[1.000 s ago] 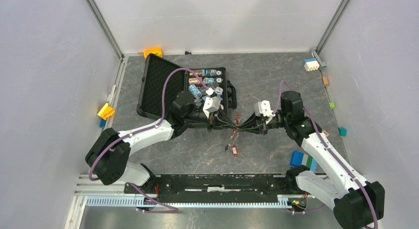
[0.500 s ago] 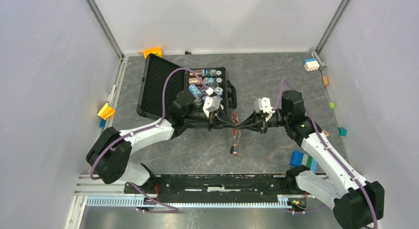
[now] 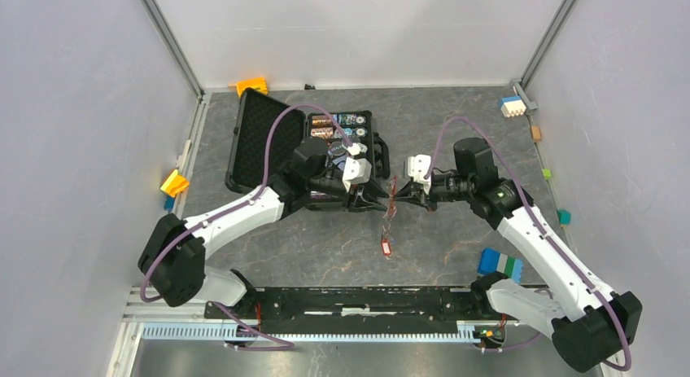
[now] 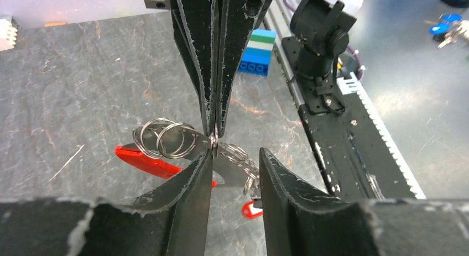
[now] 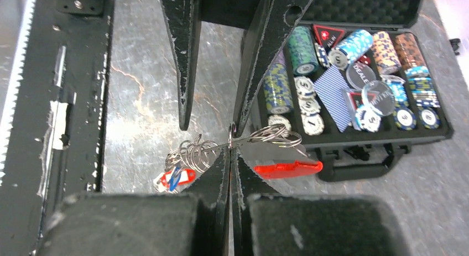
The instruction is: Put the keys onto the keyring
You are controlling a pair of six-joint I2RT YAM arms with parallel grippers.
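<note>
The keyring [image 5: 276, 135] hangs in mid-air between the two grippers, its silvery loops [image 4: 166, 140] above the long red tag [image 5: 287, 168] [image 4: 145, 159]. My right gripper [image 5: 231, 151] [image 3: 399, 194] is shut on the ring's wire, and in the left wrist view it [image 4: 215, 135] comes down from the top. My left gripper [image 4: 235, 156] [image 3: 380, 199] faces it, open, with its fingers on either side of the wire and holding nothing. A chain of small rings [image 5: 191, 153] droops to the keys [image 5: 177, 177], one red-headed and one blue-headed, which dangle low [image 3: 386, 247].
An open black case [image 3: 268, 145] of poker chips [image 5: 359, 57] lies behind the left arm. A blue-and-green block [image 3: 499, 263] sits by the right arm's base. The black rail [image 3: 358, 300] runs along the near edge. Small coloured blocks [image 3: 511, 106] line the walls.
My left gripper has opened and let go of the ring. My right gripper has shut fully on it. Both grippers have moved slightly away from the bases.
</note>
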